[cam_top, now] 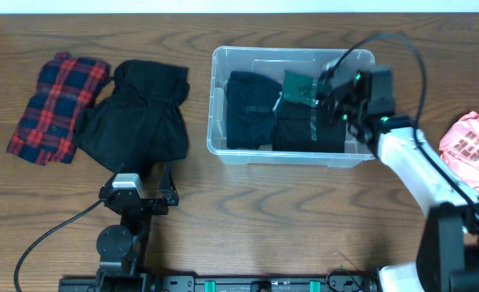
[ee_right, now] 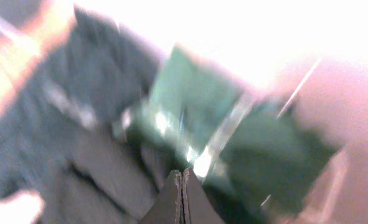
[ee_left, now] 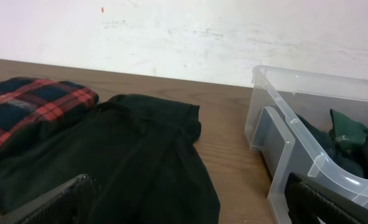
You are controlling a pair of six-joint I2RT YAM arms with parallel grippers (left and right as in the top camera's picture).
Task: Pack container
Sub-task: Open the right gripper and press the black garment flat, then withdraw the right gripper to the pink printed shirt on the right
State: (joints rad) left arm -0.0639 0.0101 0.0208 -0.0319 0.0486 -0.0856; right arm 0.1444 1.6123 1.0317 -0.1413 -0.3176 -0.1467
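The clear container point(cam_top: 215, 97) stands right of the table's middle. Two folded black garments point(cam_top: 251, 109) and a green garment point(cam_top: 298, 88) lie in it. My right gripper point(cam_top: 330, 101) is inside the container's right end, next to the green garment. In the blurred right wrist view its fingers point(ee_right: 182, 174) are pressed together with nothing between them, just above the green garment point(ee_right: 196, 93). My left gripper point(cam_top: 135, 193) is open and empty near the front edge. In the left wrist view it point(ee_left: 190, 186) faces a black garment point(ee_left: 146, 155), with the container point(ee_left: 296, 134) to its right.
A loose black garment point(cam_top: 138, 118) and a red-and-blue plaid garment point(cam_top: 57, 105) lie on the table at the left. A pink patterned garment point(cam_top: 470, 150) lies at the right edge. The right arm's cable loops over the container's far right corner.
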